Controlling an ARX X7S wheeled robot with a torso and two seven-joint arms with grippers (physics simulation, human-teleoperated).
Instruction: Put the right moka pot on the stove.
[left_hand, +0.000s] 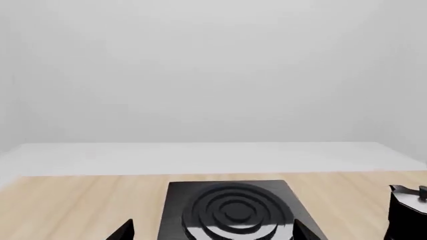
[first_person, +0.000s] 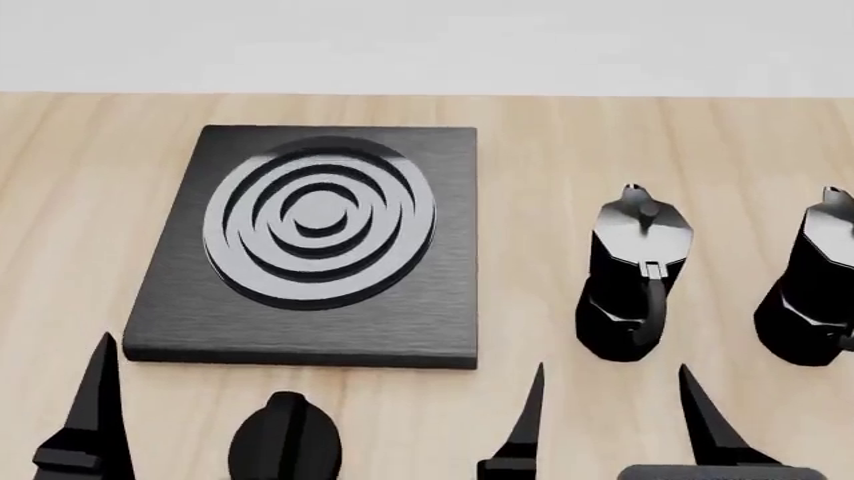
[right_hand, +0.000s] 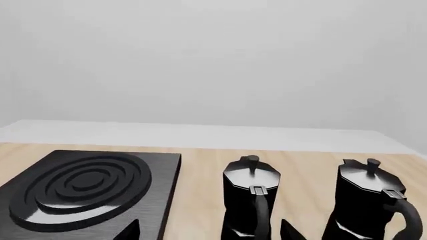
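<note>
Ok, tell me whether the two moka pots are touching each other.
Apart. The right wrist view shows bare wood between the left moka pot and the right moka pot.

Left end effector (first_person: 314, 425): fingertips spread wide, nothing between them, low at 7 o'clock in head view. Right end effector (first_person: 614, 420): fingertips parted, narrower gap, nothing held, at 5 o'clock.
</note>
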